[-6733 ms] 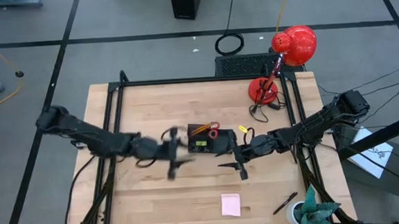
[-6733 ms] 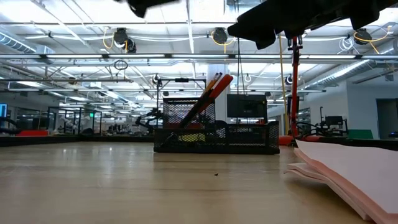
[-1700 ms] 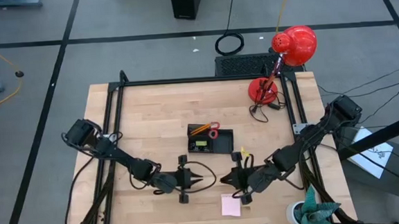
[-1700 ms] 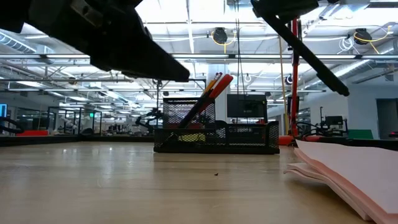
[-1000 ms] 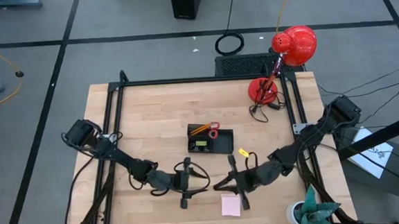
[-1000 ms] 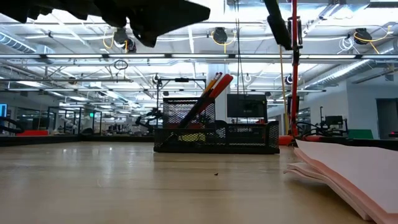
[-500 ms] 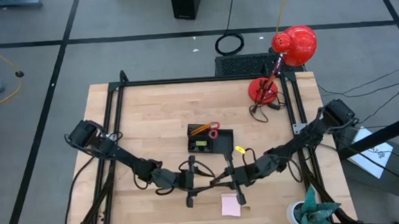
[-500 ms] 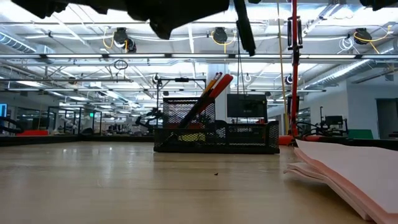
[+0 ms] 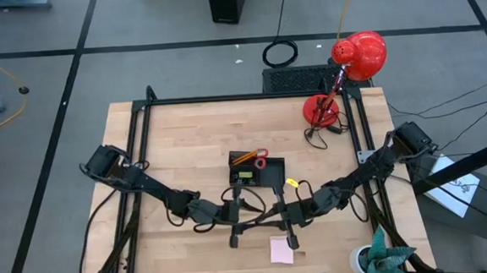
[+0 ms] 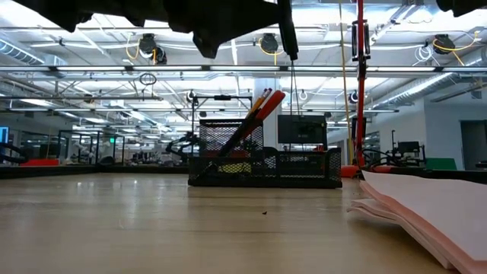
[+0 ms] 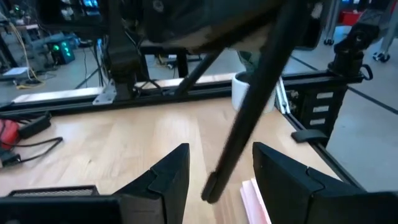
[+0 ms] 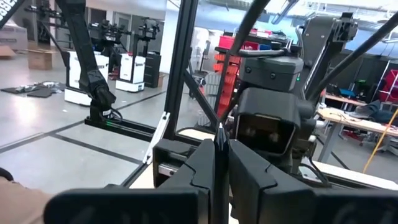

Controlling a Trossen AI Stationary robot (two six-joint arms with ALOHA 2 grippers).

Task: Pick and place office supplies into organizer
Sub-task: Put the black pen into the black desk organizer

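My right gripper is shut on a dark pen above the table's near middle. The pen slants down, and its lower end stands between the fingers of my open left gripper, with a gap on each side. In the high view my left gripper faces the right one. The black organizer stands just beyond them, holding red-handled scissors and orange pencils. A small yellow item is on my right arm. A pale pink sticky-note pad lies near the front edge. My right gripper pinches the pen between its two fingers, which come about level from the table's right side and lie across it. The pen hangs slanted below the fingers, clear of the table. Its upper part disappears into the gripper.
A red desk lamp with its cord stands at the far right corner. A black frame runs along the table's sides and far edge. A teal and white object sits at the near right corner. Bare wood lies to the left.
My right gripper has carried the pen toward the table's near edge and upward. My left gripper has gone a little toward the right one. The pen's lower end now stands between the left fingers.
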